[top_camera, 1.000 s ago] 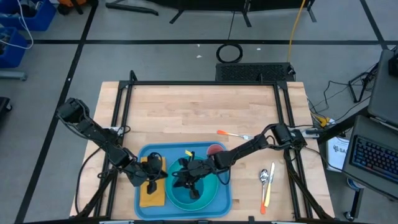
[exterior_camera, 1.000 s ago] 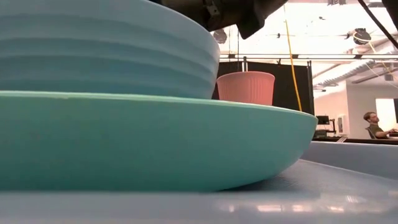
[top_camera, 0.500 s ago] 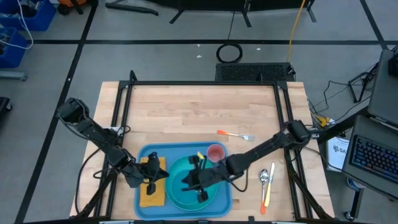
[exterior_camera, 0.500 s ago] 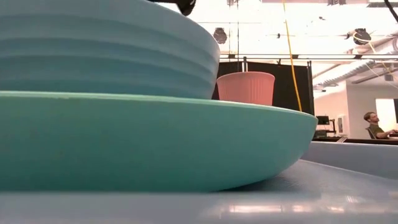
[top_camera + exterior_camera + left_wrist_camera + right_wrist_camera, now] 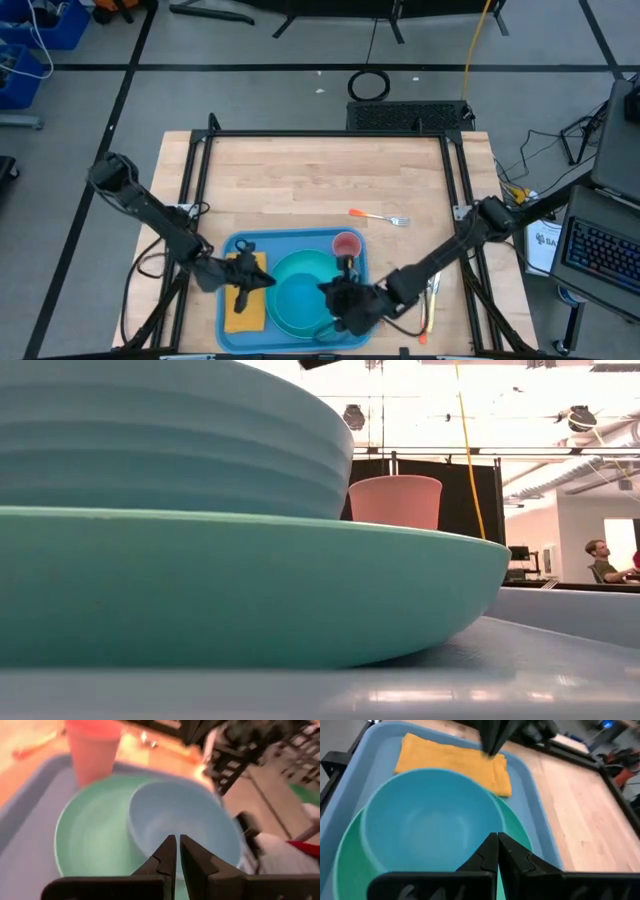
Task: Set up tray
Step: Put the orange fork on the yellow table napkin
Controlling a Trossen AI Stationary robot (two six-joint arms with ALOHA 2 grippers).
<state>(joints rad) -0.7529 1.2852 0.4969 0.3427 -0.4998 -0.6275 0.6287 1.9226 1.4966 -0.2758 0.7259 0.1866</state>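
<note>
blue tray [image 5: 232, 246] at table's near edge, carrying napkin [image 5: 244, 305], teal plate [image 5: 288, 318] with light-blue bowl [image 5: 300, 295] stacked on it, pink cup [image 5: 347, 244]. left gripper [image 5: 262, 281] above napkin's edge, fingers nearly closed, empty. right gripper [image 5: 330, 290] just beside bowl rim, fingers pressed together, empty. judgement: tray stiff, smooth, likely slippery plastic; loaded, so heavier; best gripped at raised rim on both short sides.

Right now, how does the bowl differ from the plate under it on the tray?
The bowl is light blue and deep with tall sides; the plate is teal-green and shallow. The plate is wider, its rim showing all around the bowl. The bowl sits on the plate, while the plate rests on the tray. Both are round and look empty.
</note>
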